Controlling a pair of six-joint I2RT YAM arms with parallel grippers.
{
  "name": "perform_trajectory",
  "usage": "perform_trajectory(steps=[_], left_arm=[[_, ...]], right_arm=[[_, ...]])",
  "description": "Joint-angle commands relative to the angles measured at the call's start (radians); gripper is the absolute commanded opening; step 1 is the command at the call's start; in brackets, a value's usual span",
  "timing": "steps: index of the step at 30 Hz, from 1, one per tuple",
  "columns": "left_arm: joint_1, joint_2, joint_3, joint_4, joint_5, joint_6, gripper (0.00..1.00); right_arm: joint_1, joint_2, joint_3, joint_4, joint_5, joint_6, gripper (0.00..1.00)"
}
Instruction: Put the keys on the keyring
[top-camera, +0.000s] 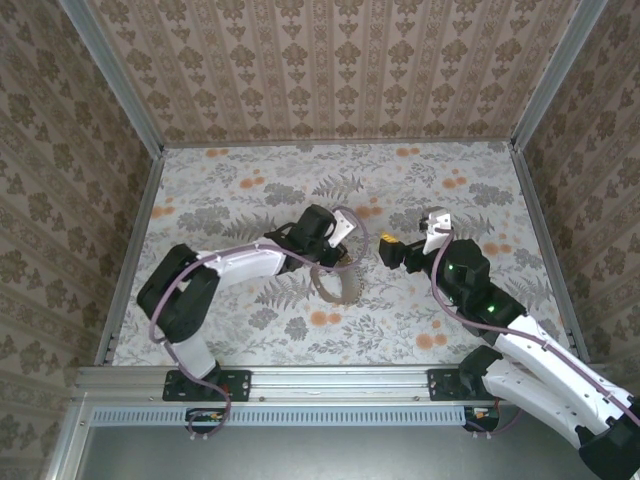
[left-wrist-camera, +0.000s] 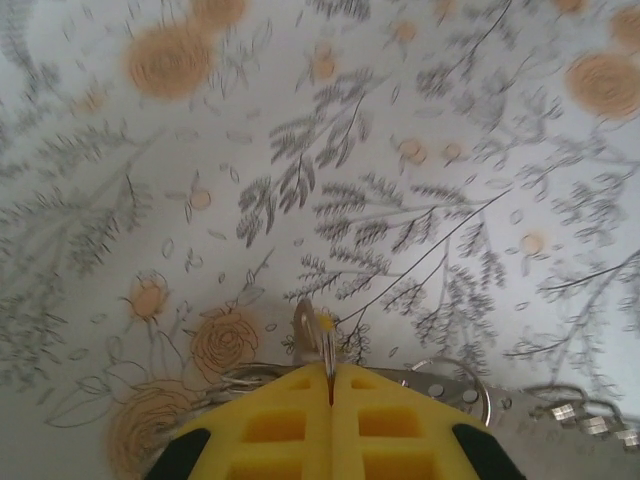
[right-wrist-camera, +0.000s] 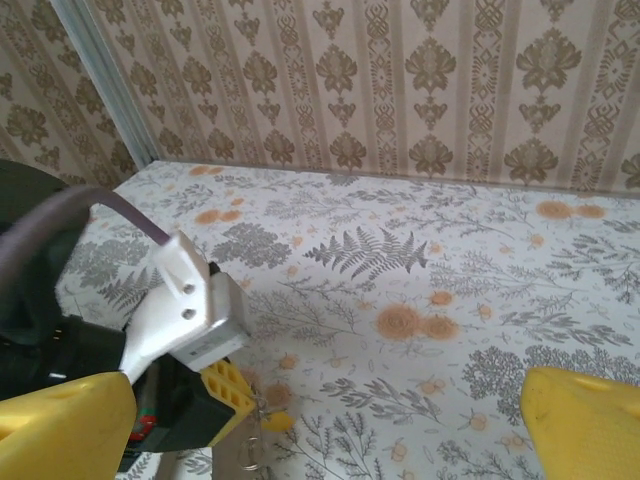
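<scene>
Overhead view first. Counted: two arms, two grippers, one loop, two green lamps. From the lower left, left arm (top-camera: 235, 262) bent in to frame centre; left gripper (top-camera: 347, 258) there, tips too small to judge. One keyring (top-camera: 328, 293), a thin brown oval, hanging just below that gripper, upper end lost under it. From the lower right, right arm (top-camera: 520, 345), both green lamps (top-camera: 451, 268) on its dark upper section. Just right of centre, right gripper (top-camera: 384, 250), facing the left one and apart from it.

Left wrist view. Two yellow pads (left-wrist-camera: 360, 395) at bottom centre, pressed together along one seam. Pinched in that seam, the keys (left-wrist-camera: 316, 335): a pale silvery-gold sliver seen edge-on, standing up from the pad tips; number impossible to count. At lower right, one silvery ring (left-wrist-camera: 468, 370) and one link chain (left-wrist-camera: 575, 418), partly covered by the pads and cut off by the bottom edge.

Right wrist view. Own fingers (right-wrist-camera: 60, 425) in the two bottom corners, spread wide, bare table between. At lower left, the left gripper's white bracket (right-wrist-camera: 190, 305) with two screw holes, one purple cable (right-wrist-camera: 105, 205) above it, one yellow pad below. Under that pad, pale metal dangling, blurred, cut off by the bottom edge.
</scene>
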Motion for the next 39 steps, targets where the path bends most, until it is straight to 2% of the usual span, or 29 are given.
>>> perform_trajectory(steps=[1,8,11,14,17,20,23,25,28,30,33,38,39], left_arm=[[0.022,0.051,0.048,0.009,0.017,-0.054,0.00],[0.055,0.107,0.060,0.006,0.071,-0.096,0.00],[0.054,0.070,0.052,-0.014,0.073,-0.108,0.23],[0.053,-0.014,0.028,-0.057,0.074,-0.122,0.41],[0.051,-0.143,-0.022,-0.083,0.110,-0.136,0.75],[0.051,-0.287,-0.084,-0.110,0.079,-0.158,0.88],[0.090,-0.452,-0.164,-0.106,-0.048,-0.184,0.99],[0.135,-0.563,-0.235,-0.065,-0.153,-0.196,1.00],[0.236,-0.671,-0.319,-0.033,-0.276,-0.219,1.00],[0.324,-0.680,-0.343,-0.051,-0.323,-0.253,1.00],[0.452,-0.652,-0.376,-0.041,-0.321,-0.284,1.00],[0.507,-0.637,-0.451,0.079,-0.516,-0.267,1.00],[0.517,-0.627,-0.457,0.104,-0.528,-0.244,1.00]], right_arm=[[-0.010,-0.013,-0.021,0.013,0.042,0.023,1.00],[-0.043,-0.043,-0.065,0.019,0.096,0.066,1.00],[-0.062,-0.059,-0.069,0.010,0.097,0.066,1.00],[-0.081,-0.069,-0.071,0.007,0.101,0.052,1.00],[-0.114,-0.054,-0.076,0.012,0.108,0.032,1.00],[-0.168,-0.018,-0.064,0.001,0.104,0.034,1.00],[-0.243,0.014,-0.080,0.050,0.096,0.049,1.00],[-0.287,0.024,-0.127,0.142,0.100,0.053,1.00],[-0.330,0.056,-0.195,0.299,0.202,0.036,1.00],[-0.346,0.102,-0.253,0.465,0.189,-0.051,1.00],[-0.373,0.192,-0.306,0.627,0.107,-0.229,1.00],[-0.404,0.390,-0.295,0.736,0.097,-0.264,1.00],[-0.404,0.437,-0.294,0.777,0.099,-0.265,1.00]])
